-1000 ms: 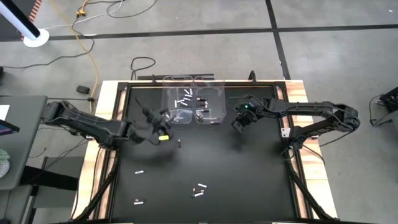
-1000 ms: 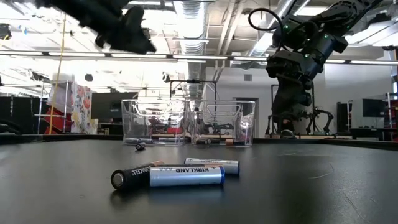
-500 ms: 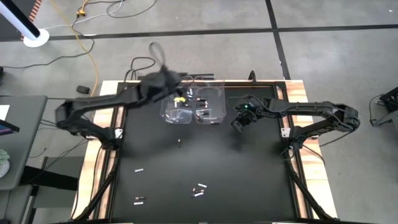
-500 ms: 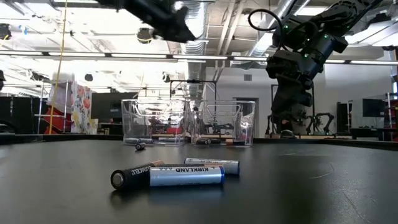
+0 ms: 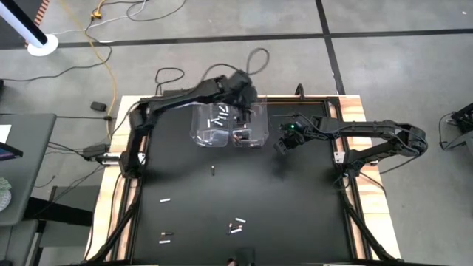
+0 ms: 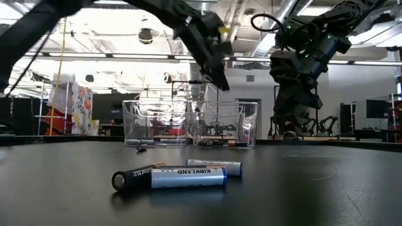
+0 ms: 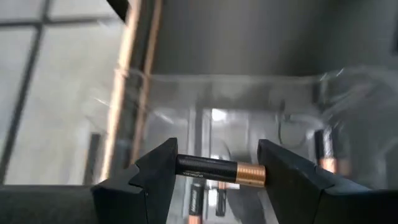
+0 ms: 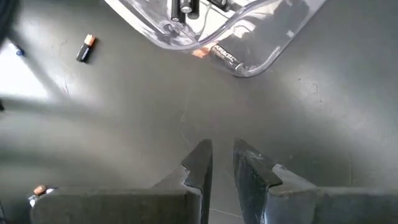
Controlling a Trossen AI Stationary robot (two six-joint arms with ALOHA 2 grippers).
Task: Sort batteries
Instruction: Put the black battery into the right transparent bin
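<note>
1. Between the left hand (image 7: 214, 171) fingers sits a dark battery (image 7: 219, 170), gripped end to end above the right bin (image 5: 250, 125).
2. Both bins already hold batteries; the left bin (image 5: 212, 127) has pale ones.
3. Several loose batteries (image 5: 236, 225) remain on the worktop (image 5: 295, 207).
4. Beside the bins, the right hand (image 8: 217, 165) hangs empty, fingers slightly parted.

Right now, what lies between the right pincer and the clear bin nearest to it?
Nothing: in the right wrist view, only bare dark tabletop separates the right pincer from the clear bin. One loose battery lies off to the side.
</note>
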